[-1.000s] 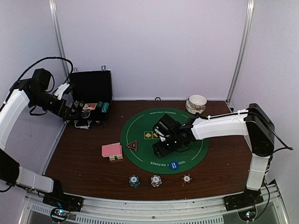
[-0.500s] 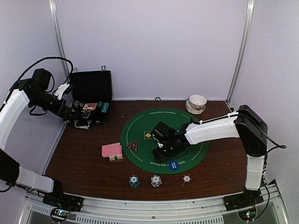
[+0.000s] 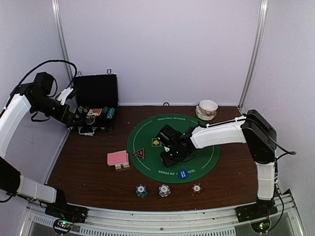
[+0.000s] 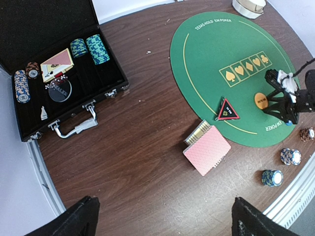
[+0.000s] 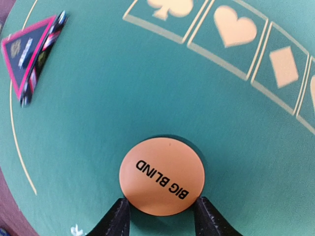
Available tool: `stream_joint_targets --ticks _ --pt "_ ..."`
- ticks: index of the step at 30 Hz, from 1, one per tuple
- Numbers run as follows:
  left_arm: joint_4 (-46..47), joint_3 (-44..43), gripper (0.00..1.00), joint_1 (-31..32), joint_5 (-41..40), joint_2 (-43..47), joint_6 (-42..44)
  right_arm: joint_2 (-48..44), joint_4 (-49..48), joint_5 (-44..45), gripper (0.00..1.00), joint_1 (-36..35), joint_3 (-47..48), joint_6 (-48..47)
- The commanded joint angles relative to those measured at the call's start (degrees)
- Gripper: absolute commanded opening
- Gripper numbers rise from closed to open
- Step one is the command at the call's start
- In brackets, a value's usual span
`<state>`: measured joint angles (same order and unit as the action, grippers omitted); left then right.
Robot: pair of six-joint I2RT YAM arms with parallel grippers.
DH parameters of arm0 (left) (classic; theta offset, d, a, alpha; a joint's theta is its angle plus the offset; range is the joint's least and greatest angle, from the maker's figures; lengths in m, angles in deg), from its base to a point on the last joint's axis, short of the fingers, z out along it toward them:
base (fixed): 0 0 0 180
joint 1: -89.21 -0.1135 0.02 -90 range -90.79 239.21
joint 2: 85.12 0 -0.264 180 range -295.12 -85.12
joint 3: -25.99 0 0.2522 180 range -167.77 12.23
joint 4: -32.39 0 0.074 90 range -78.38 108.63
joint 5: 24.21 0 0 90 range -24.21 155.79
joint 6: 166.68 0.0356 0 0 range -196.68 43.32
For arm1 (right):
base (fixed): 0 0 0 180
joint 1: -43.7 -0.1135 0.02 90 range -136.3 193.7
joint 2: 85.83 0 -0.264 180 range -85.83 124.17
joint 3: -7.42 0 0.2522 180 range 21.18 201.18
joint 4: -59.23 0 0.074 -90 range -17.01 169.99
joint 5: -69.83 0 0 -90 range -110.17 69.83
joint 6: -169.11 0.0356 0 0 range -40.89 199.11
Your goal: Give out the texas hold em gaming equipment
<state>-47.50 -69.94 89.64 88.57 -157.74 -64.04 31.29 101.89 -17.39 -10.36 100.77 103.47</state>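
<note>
The orange disc button point(image 5: 161, 174), marked BIG BLIND, lies flat on the green mat point(image 3: 147, 132). My right gripper point(image 5: 160, 206) is down over it with a finger against each side of its near edge. From above, the right gripper point(image 3: 170, 156) hides the disc. A blue disc button point(image 3: 183, 173) lies at the mat's near edge and the red-black triangle marker point(image 3: 139, 153) at its left edge. Pink-backed cards point(image 3: 117, 158) are stacked left of the mat. Three poker chip stacks point(image 3: 164, 190) stand in a row near the front. My left gripper point(image 4: 165, 221) hangs open, high by the case.
The open black case point(image 4: 59, 64) at the back left holds chip stacks, a card deck and a clear disc. Stacked white bowls point(image 3: 207, 109) stand at the back right. Dark wood table point(image 4: 138, 147) surrounds the mat; its edge runs along the left and front.
My right gripper has lowered over the orange disc, its jaws narrowing onto it. The left arm has not moved.
</note>
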Motion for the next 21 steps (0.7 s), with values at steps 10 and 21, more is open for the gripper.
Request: stream_joint_targets --ticks 10,21 --pt "-0.38 -2.11 0.97 0.1 0.77 -0.66 -0.85 17.75 2.59 4.33 0.4 12.2 23.67 -8.11" --pt "-0.71 -1.35 0.98 0.1 1.22 -1.72 -0.84 36.44 16.14 2.71 0.4 18.0 58.39 -8.05"
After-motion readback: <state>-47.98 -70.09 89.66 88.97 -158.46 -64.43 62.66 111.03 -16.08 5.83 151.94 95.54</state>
